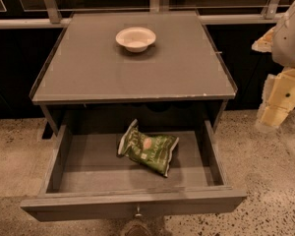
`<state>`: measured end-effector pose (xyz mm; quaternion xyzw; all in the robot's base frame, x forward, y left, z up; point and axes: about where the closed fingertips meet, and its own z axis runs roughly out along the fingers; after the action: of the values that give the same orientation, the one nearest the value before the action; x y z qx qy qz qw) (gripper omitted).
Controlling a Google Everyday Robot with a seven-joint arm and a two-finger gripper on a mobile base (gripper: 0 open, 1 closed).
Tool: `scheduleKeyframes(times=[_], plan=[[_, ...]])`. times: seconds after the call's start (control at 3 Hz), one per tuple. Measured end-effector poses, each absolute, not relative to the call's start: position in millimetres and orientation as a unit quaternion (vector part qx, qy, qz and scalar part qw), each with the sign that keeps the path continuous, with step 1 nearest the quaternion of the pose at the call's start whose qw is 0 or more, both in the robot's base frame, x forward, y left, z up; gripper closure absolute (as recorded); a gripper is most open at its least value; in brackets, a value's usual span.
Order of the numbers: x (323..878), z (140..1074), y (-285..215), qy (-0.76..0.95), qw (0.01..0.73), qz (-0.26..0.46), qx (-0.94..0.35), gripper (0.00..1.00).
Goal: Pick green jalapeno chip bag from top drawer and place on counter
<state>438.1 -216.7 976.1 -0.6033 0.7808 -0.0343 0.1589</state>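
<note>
In the top drawer (56, 157), pulled wide open: the green jalapeno chip bag (148, 148).
Lies flat on the grey drawer bottom, near the middle and a little toward the back, white top edge pointing up-left, reddish oval logo facing up; touches neither side wall. Small metal knob (137, 212) at the centre of the front panel. Above, on the matte grey bench (132, 75), a white bowl (135, 38), upright, near the far edge, well apart from the bag. At the right edge of view, beside the bench and off its front corner, the cream-coloured end effector (276, 111), hanging above the floor (265, 181); open. Speckled stone floor around the bench; pale rail (19, 23) and dark panels behind.
</note>
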Motion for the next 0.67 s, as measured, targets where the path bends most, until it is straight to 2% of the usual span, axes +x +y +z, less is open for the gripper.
scheduleKeyframes(times=[0.67], plan=[[434.3,966.2,-218.4,0.778,0.183,-0.043,-0.6,0.0]])
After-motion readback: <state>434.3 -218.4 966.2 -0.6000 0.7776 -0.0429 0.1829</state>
